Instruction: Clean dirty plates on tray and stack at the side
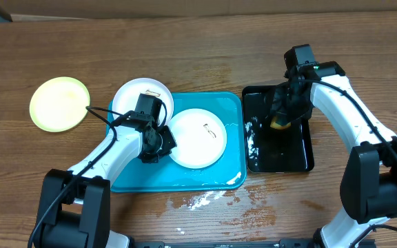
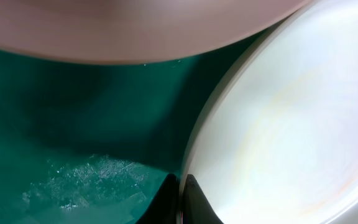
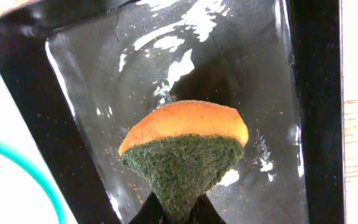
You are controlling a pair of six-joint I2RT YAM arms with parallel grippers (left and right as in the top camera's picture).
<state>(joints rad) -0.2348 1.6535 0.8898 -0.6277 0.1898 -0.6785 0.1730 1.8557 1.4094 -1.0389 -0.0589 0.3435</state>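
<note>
On the turquoise tray lies a white plate with small dark smudges. My left gripper is shut on that plate's left rim. In the left wrist view the dark fingertips pinch the white plate at its edge above the wet tray. A second white plate overlaps the tray's back left corner. A pale yellow-green plate lies on the table at the left. My right gripper is shut on an orange and green sponge above the black tray.
The glossy black tray stands right of the turquoise one and is wet inside. Water is spilled on the wooden table in front of the turquoise tray. The blurred edge of the second white plate fills the top of the left wrist view.
</note>
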